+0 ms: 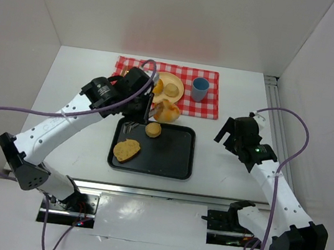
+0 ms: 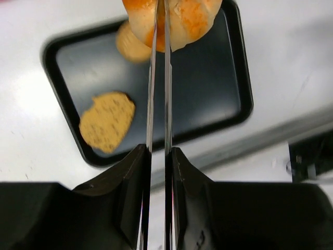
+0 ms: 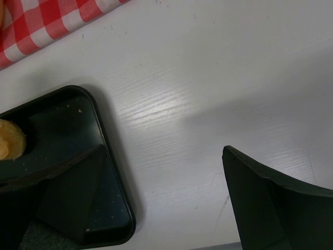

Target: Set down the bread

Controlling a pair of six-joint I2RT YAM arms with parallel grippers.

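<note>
My left gripper (image 1: 141, 93) is shut on thin metal tongs (image 2: 159, 94). The tongs clamp a golden bread roll (image 1: 166, 110) and hold it above the far edge of the black tray (image 1: 174, 164). In the left wrist view the roll (image 2: 190, 21) is at the top, over the tray (image 2: 208, 94). A small round bun (image 1: 153, 130) and a flat seeded slice (image 1: 126, 150) lie on the tray. My right gripper (image 1: 225, 134) is open and empty, over the white table just right of the tray (image 3: 112, 208).
A red checkered cloth (image 1: 210, 106) lies behind the tray. On it are a yellow plate (image 1: 180, 80) with buns and a blue cup (image 1: 200, 89). White walls enclose the table on the left, back and right.
</note>
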